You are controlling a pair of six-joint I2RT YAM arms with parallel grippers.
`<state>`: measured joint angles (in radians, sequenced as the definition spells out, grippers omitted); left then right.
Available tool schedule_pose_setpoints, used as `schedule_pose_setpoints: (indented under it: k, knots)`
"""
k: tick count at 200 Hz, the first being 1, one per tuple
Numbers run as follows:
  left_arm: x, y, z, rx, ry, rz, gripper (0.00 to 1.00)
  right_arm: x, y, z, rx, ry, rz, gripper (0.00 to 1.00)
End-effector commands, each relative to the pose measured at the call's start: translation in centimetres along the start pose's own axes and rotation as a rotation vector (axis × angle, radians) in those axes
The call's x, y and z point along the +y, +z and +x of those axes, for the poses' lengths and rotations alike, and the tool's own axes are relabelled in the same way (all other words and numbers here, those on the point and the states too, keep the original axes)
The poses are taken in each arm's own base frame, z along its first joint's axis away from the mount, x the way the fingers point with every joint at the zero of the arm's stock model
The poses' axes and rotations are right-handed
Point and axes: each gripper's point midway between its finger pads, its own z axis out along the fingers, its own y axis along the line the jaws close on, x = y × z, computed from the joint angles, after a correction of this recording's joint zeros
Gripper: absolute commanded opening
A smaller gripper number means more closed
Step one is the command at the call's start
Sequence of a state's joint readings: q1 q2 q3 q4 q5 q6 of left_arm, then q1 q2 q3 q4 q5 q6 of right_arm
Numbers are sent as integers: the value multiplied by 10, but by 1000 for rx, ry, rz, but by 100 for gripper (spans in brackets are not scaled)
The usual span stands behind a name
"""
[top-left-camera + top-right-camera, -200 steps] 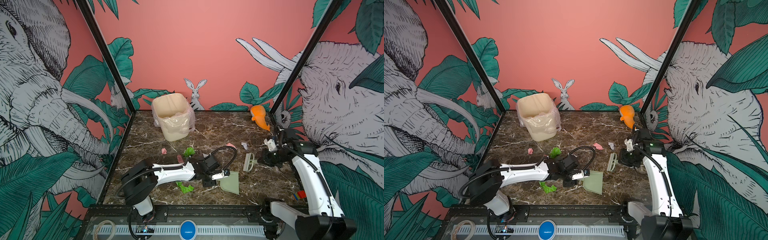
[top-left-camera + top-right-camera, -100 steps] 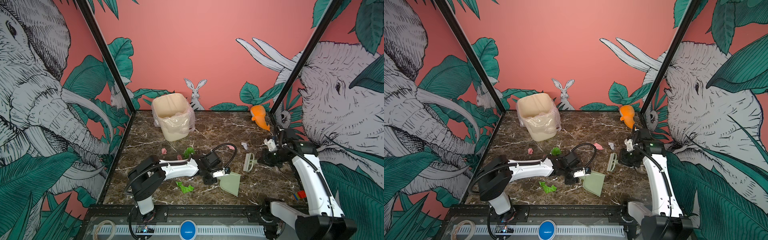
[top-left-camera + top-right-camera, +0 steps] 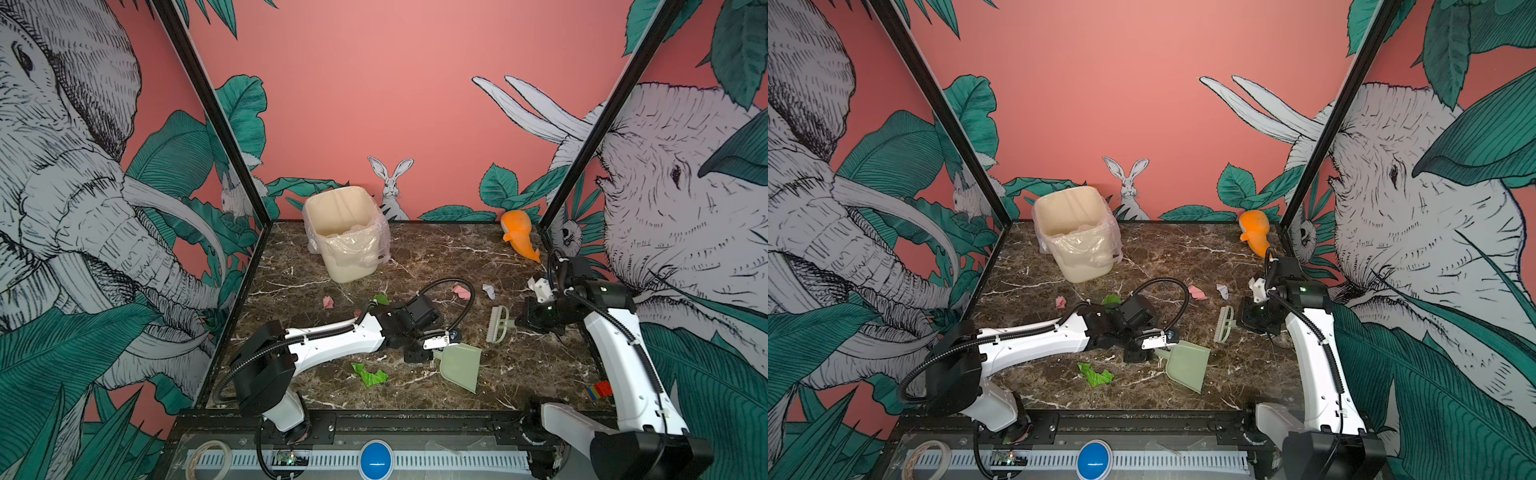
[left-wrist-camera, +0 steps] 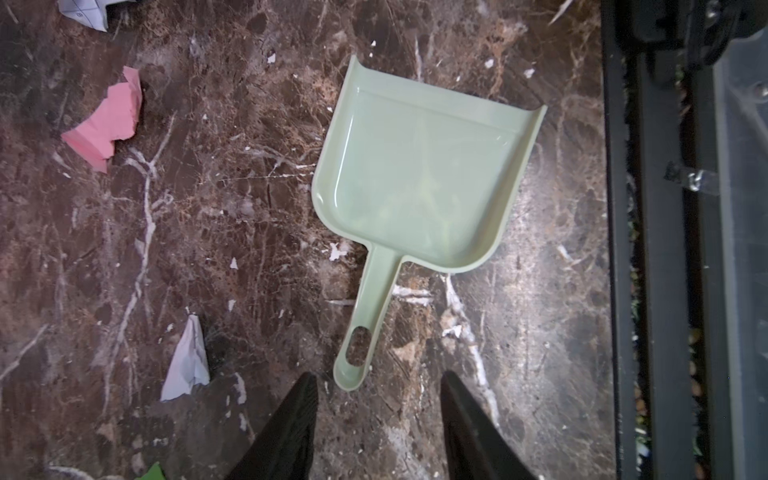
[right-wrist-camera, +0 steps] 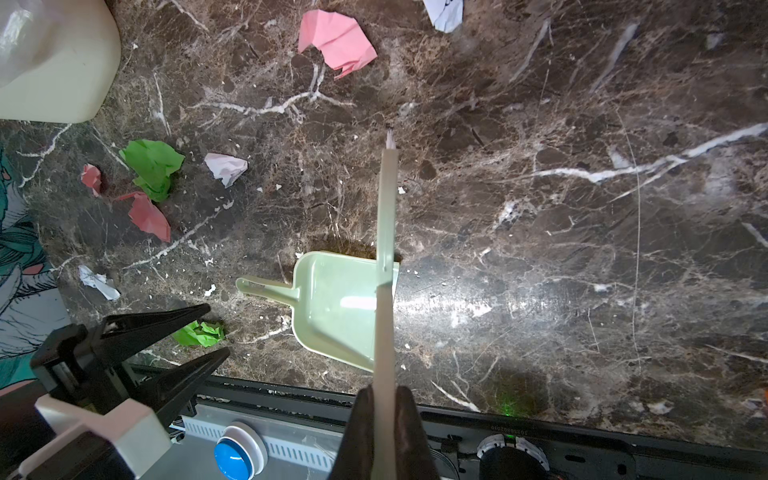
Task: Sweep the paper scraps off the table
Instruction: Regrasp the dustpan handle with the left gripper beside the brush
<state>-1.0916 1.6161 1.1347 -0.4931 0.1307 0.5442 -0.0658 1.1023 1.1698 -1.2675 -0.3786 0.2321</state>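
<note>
Left gripper (image 4: 378, 376), parted, near dustpan (image 4: 419, 174) handle

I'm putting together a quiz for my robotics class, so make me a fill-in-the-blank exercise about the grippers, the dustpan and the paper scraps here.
1. The right gripper is shut on the handle of the ____.
2. The left gripper is open, just short of the ____ of the dustpan.
3. The paper scraps lie on the table, and the dustpan is ____.
4. The toy in the table's far right corner is ____.
Missing words: brush; handle; empty; orange.
</note>
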Motion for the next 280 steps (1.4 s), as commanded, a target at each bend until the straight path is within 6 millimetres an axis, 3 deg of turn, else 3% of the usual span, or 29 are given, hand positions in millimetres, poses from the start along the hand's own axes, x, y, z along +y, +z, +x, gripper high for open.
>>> schedule_pose_setpoints:
  k: [1,28,103,152,193,280]
  knots:
    - [6,18,19,91,76,32,53,4,-7,-1,-22,-11,-12,0]
    - [14,29,15,87,72,30,63,3,-12,0,-22,-21,2,0]
    - [0,55,16,89,59,172,63,4,-7,-3,-18,-18,-10,0]
    - [-23,49,41,146,-62,219,58,2,-8,1,-20,-21,-5,0]
    - [-29,37,36,111,-136,208,56,3,-6,0,-24,-16,-13,0]
    - [-23,47,25,111,-131,124,51,2,-9,3,-36,-18,-7,0]
